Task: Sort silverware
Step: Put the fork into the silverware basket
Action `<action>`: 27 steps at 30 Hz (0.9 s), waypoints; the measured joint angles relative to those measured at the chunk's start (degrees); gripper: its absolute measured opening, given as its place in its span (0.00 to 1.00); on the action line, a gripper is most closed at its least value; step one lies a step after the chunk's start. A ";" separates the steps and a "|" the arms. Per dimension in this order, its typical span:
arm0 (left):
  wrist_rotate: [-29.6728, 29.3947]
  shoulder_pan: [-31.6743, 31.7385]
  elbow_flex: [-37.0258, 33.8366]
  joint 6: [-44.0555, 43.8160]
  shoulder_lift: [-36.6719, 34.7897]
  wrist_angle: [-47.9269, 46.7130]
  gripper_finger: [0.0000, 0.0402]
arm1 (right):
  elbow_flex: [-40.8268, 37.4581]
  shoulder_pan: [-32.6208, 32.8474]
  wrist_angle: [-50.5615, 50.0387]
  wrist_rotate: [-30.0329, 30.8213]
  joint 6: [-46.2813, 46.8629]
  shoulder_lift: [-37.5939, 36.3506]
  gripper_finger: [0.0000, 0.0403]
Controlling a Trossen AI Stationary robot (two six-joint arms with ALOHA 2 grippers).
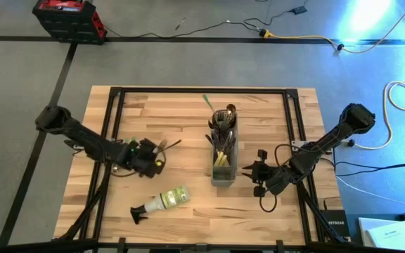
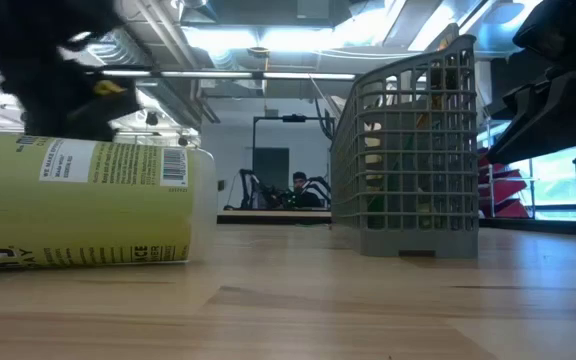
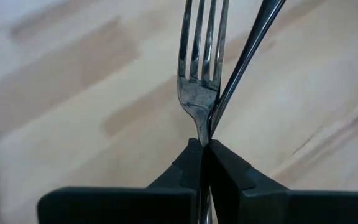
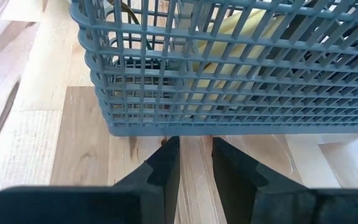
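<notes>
My left gripper [image 1: 153, 156] is left of the grey mesh caddy [image 1: 223, 156] and is shut on a silver fork [image 3: 201, 68] and a dark slim piece of silverware [image 3: 248, 53]. Both stick out beyond its fingertips toward the caddy. More silverware [image 1: 223, 133] stands in the caddy, and a green handle [image 1: 207, 101] pokes out at its far end. My right gripper [image 4: 195, 155] is open at the caddy's near right corner, with nothing between its fingers. My left gripper pinches the fork's neck [image 3: 199, 127], just below the tines, together with the dark slim stem [image 3: 219, 115] between its two fingertips [image 3: 188, 155]. The fingers slant down from the table's left and lie along both pieces. The fork's head and the stem fan out beyond the tips, above the wood.
A clear spray bottle with a yellow label [image 1: 164, 200] lies on its side near the table's front edge, left of the caddy. A black frame [image 1: 202, 91] runs around the wooden tabletop. Bare wood lies between the left gripper and the caddy.
</notes>
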 joint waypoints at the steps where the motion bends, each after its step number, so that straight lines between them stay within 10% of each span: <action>1: -0.02 1.32 0.08 2.38 0.00 2.12 0.01 | 0.00 0.00 -0.02 0.02 -0.02 0.00 0.19; 10: 4.95 10.51 0.13 17.62 0.00 15.08 0.01 | 0.00 0.00 -0.02 0.07 -0.02 0.00 0.19; 27: 8.22 11.55 0.13 18.91 -0.07 13.84 0.22 | 0.00 0.00 -0.04 -0.04 -0.02 0.00 0.19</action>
